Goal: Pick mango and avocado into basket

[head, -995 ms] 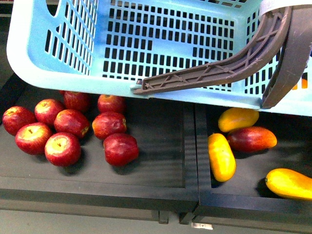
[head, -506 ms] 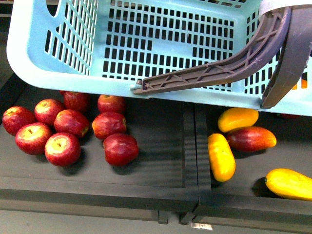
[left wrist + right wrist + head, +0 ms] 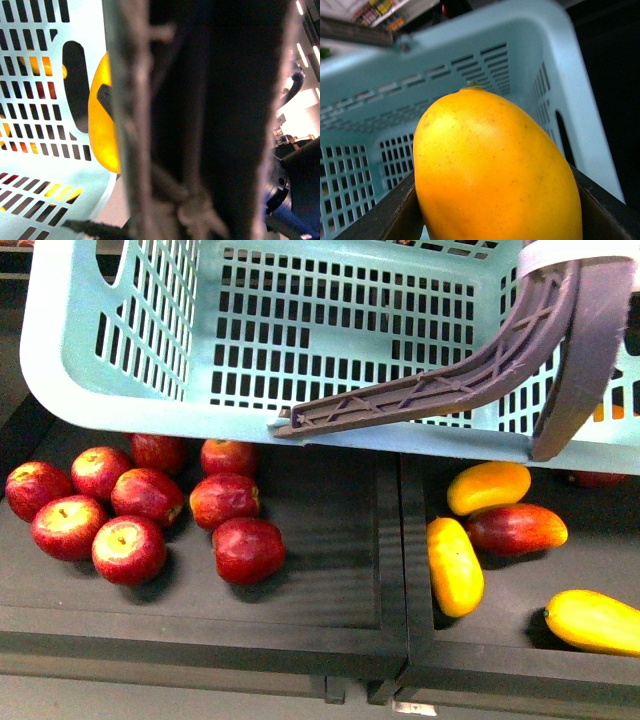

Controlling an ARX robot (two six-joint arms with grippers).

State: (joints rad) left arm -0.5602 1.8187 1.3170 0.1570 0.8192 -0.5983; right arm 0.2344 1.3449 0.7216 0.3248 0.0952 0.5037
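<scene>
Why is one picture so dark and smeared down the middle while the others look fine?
Left wrist view: the handle sits too near the lens, so it is a dark, unfocused band, with the background beside it washed out. Right wrist view: the mango is fairly sharp, the basket behind it soft. Front view: crisp and evenly lit, soft shadows under the apples.

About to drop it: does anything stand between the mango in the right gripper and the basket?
Nothing visible does. The right gripper holds the mango directly before the open inside of the basket; only bare slotted walls show behind it.
</scene>
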